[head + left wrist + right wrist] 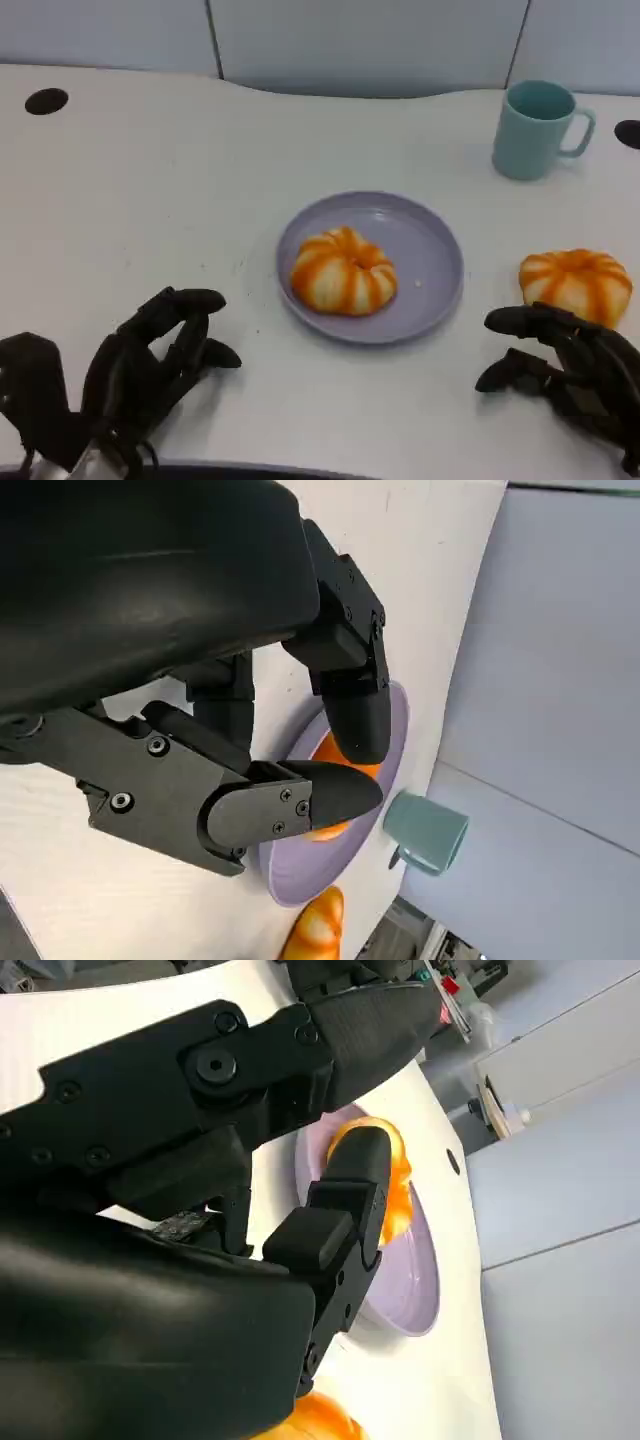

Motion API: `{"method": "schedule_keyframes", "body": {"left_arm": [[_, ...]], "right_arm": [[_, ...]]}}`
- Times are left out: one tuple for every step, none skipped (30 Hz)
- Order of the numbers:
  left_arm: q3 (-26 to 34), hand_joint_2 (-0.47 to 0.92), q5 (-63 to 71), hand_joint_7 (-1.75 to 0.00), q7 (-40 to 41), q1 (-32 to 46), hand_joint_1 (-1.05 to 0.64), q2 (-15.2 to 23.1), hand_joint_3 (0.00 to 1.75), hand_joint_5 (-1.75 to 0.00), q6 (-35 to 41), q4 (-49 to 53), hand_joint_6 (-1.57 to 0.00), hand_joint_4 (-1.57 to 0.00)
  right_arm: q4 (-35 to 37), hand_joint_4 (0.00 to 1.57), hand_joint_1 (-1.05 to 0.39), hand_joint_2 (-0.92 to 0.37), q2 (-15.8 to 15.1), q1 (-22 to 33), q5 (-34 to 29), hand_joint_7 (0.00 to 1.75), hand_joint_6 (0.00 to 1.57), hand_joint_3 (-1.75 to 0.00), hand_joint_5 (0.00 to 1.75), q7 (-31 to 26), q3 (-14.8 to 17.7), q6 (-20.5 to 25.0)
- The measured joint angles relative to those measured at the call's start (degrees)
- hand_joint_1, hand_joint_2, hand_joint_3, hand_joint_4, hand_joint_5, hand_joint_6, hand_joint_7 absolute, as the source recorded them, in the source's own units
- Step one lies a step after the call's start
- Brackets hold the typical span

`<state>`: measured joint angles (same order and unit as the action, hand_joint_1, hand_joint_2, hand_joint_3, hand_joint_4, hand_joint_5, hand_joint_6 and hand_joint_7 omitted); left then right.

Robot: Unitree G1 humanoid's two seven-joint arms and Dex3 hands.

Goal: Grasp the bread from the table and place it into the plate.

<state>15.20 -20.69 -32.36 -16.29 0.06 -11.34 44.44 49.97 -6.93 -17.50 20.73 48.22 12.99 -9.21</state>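
Right hand: fingers apart, holding nothing; loose bun just beside fingers, on table. Left hand: fingers spread, empty. Plate w/ 2nd bun lies btwn hands, farther out. Mug well beyond.

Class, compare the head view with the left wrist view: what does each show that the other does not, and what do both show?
Head view alone: the right robot hand, open just in front of the bread on the table, and two dark holes in the table.

Left wrist view alone: some clutter beyond the table edge.

Both: the left robot hand, open and holding nothing, the purple plate with one bread on it, the second bread beside the plate, the teal mug, and the grey wall panels.
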Motion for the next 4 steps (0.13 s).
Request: {"method": "schedule_keyframes", "body": {"left_arm": [[0.0, 0.56, 0.0, -1.14, 0.0, -0.2, -0.56, 0.0, 0.78, -1.59, 0.0, 0.3, -0.57, -0.51], [0.0, 0.55, 0.0, -1.14, 0.0, -0.3, -0.56, 0.0, 0.80, -1.60, -0.1, 0.5, -0.57, -0.51], [0.0, 0.54, 0.0, -1.16, 0.0, -0.4, -0.56, 0.0, 0.84, -1.60, -0.3, 0.6, -0.57, -0.51], [0.0, 0.53, 0.0, -1.17, 0.0, -0.5, -0.55, 0.0, 0.86, -1.60, -0.5, 0.8, -0.56, -0.50]], "right_arm": [[0.4, 0.66, -0.43, -0.92, 0.0, -0.2, 0.0, 0.63, 0.79, -0.05, 1.11, 0.0, 0.1, -0.2], [0.7, 0.66, -0.42, -0.92, 0.0, -0.3, 0.0, 0.63, 0.80, -0.05, 1.11, 0.0, 0.1, -0.5], [1.1, 0.66, -0.42, -0.92, 0.0, -0.5, -0.1, 0.62, 0.81, -0.05, 1.11, -0.1, 0.2, -0.9], [1.5, 0.66, -0.41, -0.92, -0.1, -0.6, -0.1, 0.61, 0.81, -0.05, 1.11, -0.2, 0.2, -1.2]]}}
